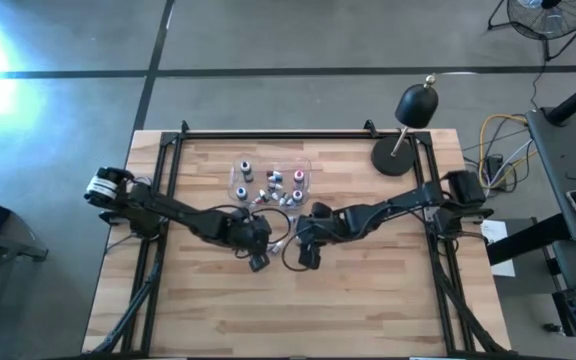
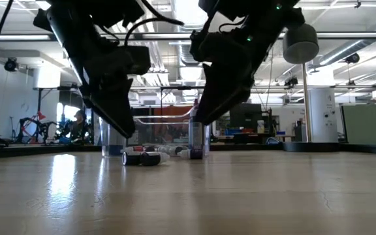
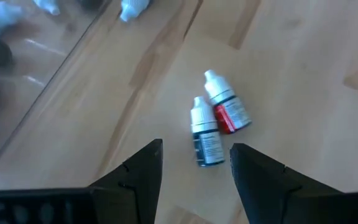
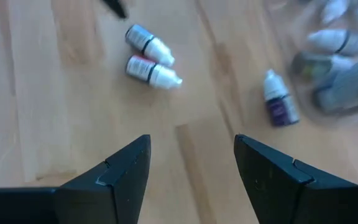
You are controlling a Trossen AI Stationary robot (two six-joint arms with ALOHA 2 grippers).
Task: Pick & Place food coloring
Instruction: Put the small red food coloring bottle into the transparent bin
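Wooden planks of the table [image 1: 368, 300] carry two small food coloring bottles [image 3: 215, 127] lying side by side and touching, white caps on, one red-labelled and one dark, just ahead of the left gripper [image 3: 194, 168], whose fingers are spread and empty above them. Another purple-labelled bottle [image 4: 279, 99] lies beside the clear tray [image 1: 308, 168] holding more bottles, with the right gripper [image 4: 191, 165] hovering near, spread and empty. Beyond the table stands a workshop with ceiling lights, and a black lamp [image 1: 413, 110] stands on the table at its back right.
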